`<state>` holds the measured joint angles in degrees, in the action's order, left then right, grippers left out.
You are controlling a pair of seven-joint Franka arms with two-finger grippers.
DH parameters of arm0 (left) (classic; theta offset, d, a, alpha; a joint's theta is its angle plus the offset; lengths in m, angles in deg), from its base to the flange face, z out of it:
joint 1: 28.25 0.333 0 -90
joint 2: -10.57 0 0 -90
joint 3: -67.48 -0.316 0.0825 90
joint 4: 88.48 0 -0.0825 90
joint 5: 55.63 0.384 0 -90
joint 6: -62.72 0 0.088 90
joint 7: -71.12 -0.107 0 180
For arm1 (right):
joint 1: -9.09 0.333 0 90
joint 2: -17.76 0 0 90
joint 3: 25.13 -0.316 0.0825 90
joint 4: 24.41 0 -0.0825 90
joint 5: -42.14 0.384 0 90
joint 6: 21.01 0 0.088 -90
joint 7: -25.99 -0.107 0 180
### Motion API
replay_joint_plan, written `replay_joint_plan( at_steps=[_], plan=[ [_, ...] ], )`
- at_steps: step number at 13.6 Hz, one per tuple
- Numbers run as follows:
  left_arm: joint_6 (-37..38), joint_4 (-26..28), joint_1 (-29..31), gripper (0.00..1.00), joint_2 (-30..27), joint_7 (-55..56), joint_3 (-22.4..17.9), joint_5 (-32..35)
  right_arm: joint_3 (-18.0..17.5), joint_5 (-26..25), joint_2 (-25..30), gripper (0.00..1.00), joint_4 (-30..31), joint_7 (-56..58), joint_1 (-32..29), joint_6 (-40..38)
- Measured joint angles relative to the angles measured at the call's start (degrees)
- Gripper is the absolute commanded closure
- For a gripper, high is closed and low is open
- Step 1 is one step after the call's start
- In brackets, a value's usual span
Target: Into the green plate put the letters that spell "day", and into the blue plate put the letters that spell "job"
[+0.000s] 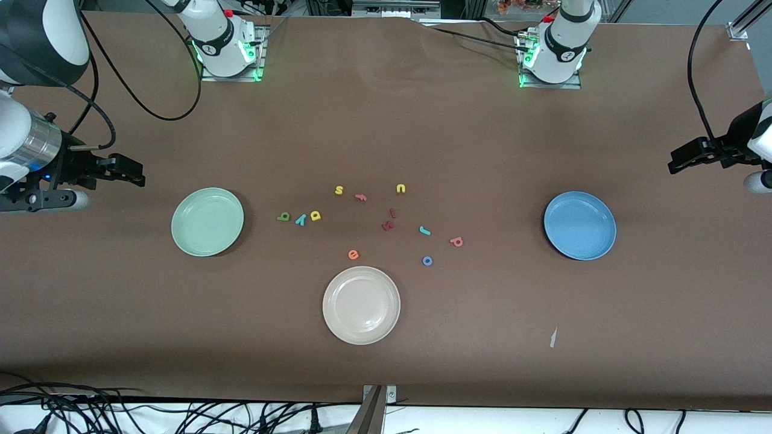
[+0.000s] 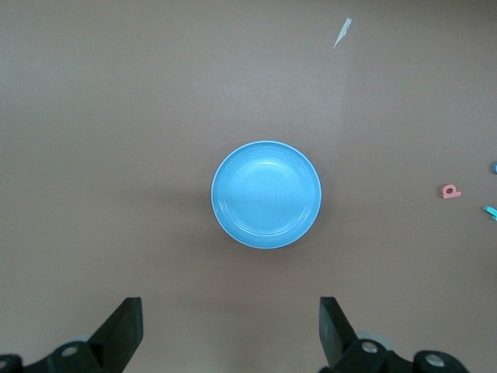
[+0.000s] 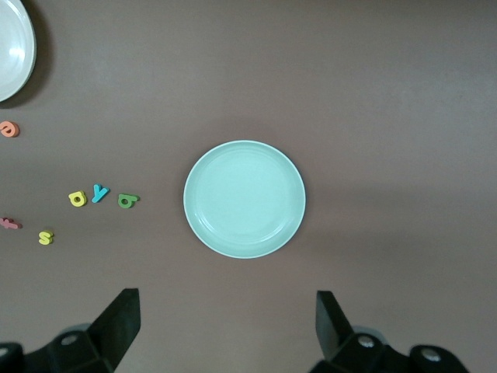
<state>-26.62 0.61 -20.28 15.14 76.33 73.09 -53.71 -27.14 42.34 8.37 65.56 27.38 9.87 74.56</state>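
Plainly, the day letters [image 1: 300, 217] lie just beside the green plate [image 1: 207, 222], toward the surface's middle, closest to the right pincer [image 1: 123, 170], which hangs empty with jaws spread, like the left pincer [image 1: 687, 160]

I see the foam letters [image 1: 374, 223] scattered mid-table between the green plate [image 1: 207, 222] toward the right arm's end and the blue plate [image 1: 579, 225] toward the left arm's end, the cream-white plate [image 1: 361, 305] nearer the camera.
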Motion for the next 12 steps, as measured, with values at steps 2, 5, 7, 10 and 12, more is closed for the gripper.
replay_joint_plan(
  at_steps=[2, 5, 7, 10, 12],
  plan=[
    [0.0, 0.0, 0.0, 0.0, 0.0, 0.0, 0.0, 0.0, 0.0, 0.0, 0.0, 0.0, 0.0, 0.0, 0.0, 0.1],
    [0.0, 0.0, -0.1, 0.0, 0.0, 0.0, 0.2, 0.0, 0.0, 0.0, 0.0, 0.0, 0.0, 0.0, 0.0, 0.1],
    [0.0, 0.0, -0.1, 0.0, 0.0, 0.0, 0.2, 0.0, 0.0, 0.0, 0.0, 0.0, 0.0, 0.0, 0.0, 0.1],
    [0.0, 0.0, -0.1, 0.0, 0.0, 0.0, 0.2, 0.0, 0.0, -0.2, 0.0, 0.0, 0.0, 0.0, 0.0, 0.1],
    [0.0, 0.0, -0.1, 0.0, 0.0, 0.0, 0.2, 0.0, 0.0, -0.5, 0.0, 0.0, 0.0, 0.0, 0.0, 0.1]
  ],
)
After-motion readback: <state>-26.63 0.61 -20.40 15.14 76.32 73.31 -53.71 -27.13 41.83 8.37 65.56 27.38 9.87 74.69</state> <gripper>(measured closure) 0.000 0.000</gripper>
